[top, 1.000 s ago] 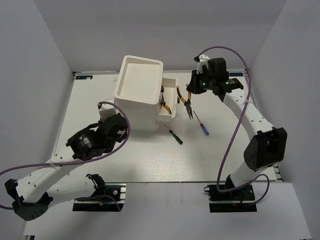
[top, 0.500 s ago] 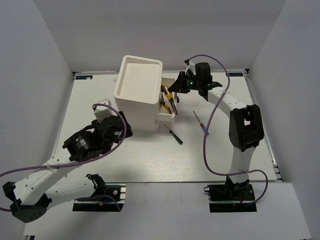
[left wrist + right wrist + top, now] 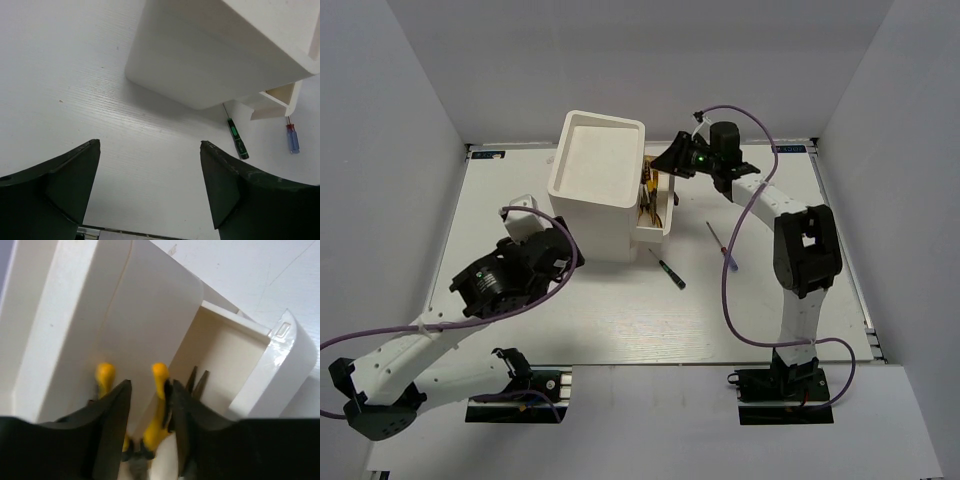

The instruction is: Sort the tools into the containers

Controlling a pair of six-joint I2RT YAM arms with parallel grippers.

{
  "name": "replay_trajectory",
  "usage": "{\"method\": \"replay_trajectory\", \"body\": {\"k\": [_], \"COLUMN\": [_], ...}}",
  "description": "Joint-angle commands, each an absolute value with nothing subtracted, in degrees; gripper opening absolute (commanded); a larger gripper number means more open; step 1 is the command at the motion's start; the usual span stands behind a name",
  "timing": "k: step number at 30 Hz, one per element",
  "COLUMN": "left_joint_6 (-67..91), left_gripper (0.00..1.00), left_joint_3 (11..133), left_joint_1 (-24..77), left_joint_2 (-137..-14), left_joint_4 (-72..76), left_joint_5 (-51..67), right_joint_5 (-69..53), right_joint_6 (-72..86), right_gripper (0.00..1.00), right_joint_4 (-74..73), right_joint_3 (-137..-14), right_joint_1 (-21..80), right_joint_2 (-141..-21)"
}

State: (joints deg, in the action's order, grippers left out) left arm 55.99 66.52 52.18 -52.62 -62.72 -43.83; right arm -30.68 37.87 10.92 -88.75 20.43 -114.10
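Observation:
My right gripper (image 3: 667, 165) hangs over the open white drawer (image 3: 658, 228) on the right side of the tall white box (image 3: 595, 150). In the right wrist view it (image 3: 150, 384) is letting go of yellow-handled pliers (image 3: 156, 405), handles splayed past the fingertips. The dark nose of a second pair of pliers (image 3: 198, 382) lies in the drawer (image 3: 280, 355). A thin dark-green screwdriver (image 3: 670, 271) and a blue-handled screwdriver (image 3: 725, 248) lie on the table. My left gripper (image 3: 560, 252) is open and empty (image 3: 150, 145) beside the box's near corner (image 3: 200, 65).
In the left wrist view the dark-green screwdriver (image 3: 236, 137) and the blue one (image 3: 292, 140) lie beyond the box, near the drawer (image 3: 280, 97). White walls enclose the table on three sides. The right arm's purple cable (image 3: 750, 110) loops over the back.
My right gripper carried the pliers left from above the bare table to over the open drawer. My left arm shifted only slightly.

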Motion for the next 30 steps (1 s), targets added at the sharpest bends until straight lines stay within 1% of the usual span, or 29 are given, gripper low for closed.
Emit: {"method": "replay_trajectory", "body": {"k": [1,4,6,7,8,9,10,11,12,14,15,16,17,18,19,20,21,22,23,24,25,26,27,28,29,30], "left_joint_6": [61.07,61.08,61.08,59.69,57.76,52.09,49.07,45.74,38.83,32.64,30.08,25.1,23.74,23.21,23.2,23.2,23.2,23.99,24.86,25.83,26.45,27.06,27.07,27.07,27.07,27.07], "left_gripper": [0.91,0.91,0.88,0.85,0.72,0.63,0.54,0.39,0.34,0.25,0.23,0.23,0.21,0.19,0.18,0.14,0.14,0.14,0.15,0.22,0.27,0.31,0.37,0.4,0.42,0.44], "left_joint_3": [70.22,71.62,73.55,76.35,78.03,81.35,83.21,84.89,88.47,92.35,96.55,98.68,101.31,106.47,108.79,110.55,112.74,112.76,112.76,112.07,110.93,107.96,106.19,104.34,100.76,99.07], "left_joint_1": [52.03,51.33,50.02,50.01,49.31,48.61,48.6,47.82,46.68,44.83,41.95,39.92,37.64,34.83,28.19,24.73,21.39,15.09,12.25,9.61,5.14,3.18,1.51,-0.86,-1.57,-2.1], "left_joint_2": [-53.0,-53.53,-54.48,-55.97,-56.94,-57.91,-58.88,-61.24,-62.48,-65.73,-69.92,-72.4,-75.03,-77.84,-83.09,-85.32,-87.08,-89.62,-90.61,-91.4,-92.02,-92.8,-92.81,-93.51,-93.52,-94.3], "left_joint_4": [-67.14,-65.84,-65.3,-65.3,-64.26,-61.38,-59.96,-58.11,-54.27,-51.17,-50.2,-48.36,-48.34,-49.56,-51.75,-52.29,-52.29,-53.08,-52.48,-52.47,-51.69,-50.81,-49.93,-48.7,-45.82,-44.4], "left_joint_5": [-50.34,-53.16,-54.22,-54.75,-54.76,-54.76,-54.76,-54.23,-54.23,-53.53,-51.44,-50.02,-48.36,-44.08,-41.34,-38.26,-32.14,-28.95,-25.7,-20.53,-17.78,-11.92,-8.91,-5.92,-0.23,2.26], "right_joint_5": [-31.29,-33.22,-34.71,-35.5,-36.64,-36.91,-36.83,-37.17,-36.92,-35.25,-34.81,-33.15,-30.79,-29.72,-27.01,-24.2,-22.17,-21.45,-19.44,-18.9,-18.46,-17.24,-17.05,-16.79,-16.35,-16.78], "right_joint_6": [37.53,35.16,34.28,34.1,33.93,33.75,33.66,31.66,30.51,23.4,21.12,13.78,11.19,8.73,2.96,1.25,0.27,-2.78,-3.68,-5.34,-6.23,-6.5,-6.5,-6.33,-6.33,-6.42], "right_gripper": [0.48,0.57,0.59,0.59,0.57,0.52,0.43,0.16,0.02,0.0,0.0,0.0,0.0,0.0,0.0,0.02,0.23,0.3,0.38,0.45,0.45,0.45,0.39,0.34,0.3,0.24], "right_joint_4": [14.07,13.45,13.18,13.01,13.01,12.4,11.96,11.87,10.21,5.38,-1.69,-4.28,-6.83,-11.38,-15.69,-17.56,-21.49,-24.23,-26.35,-27.32,-28.29,-28.21,-28.21,-28.21,-28.3,-28.47], "right_joint_3": [-91.67,-92.11,-92.63,-92.72,-92.72,-92.2,-91.59,-90.19,-88.87,-87.46,-87.28,-87.19,-87.27,-87.28,-87.62,-87.63,-88.15,-88.33,-88.16,-87.89,-87.19,-86.67,-86.05,-85.78,-85.78,-86.56], "right_joint_1": [20.48,19.34,18.46,18.28,17.5,17.06,16.35,16.26,15.74,15.38,15.55,15.56,15.64,15.64,15.64,15.73,15.47,15.29,14.94,15.12,15.12,15.12,15.29,15.21,15.38,15.38], "right_joint_2": [-114.52,-113.64,-112.77,-111.46,-110.66,-109.09,-108.12,-106.28,-104.26,-102.58,-100.65,-100.29,-99.85,-99.06,-99.05,-99.23,-99.84,-100.19,-100.72,-100.81,-100.9,-101.16,-101.68,-101.78,-103.69,-104.49]}}
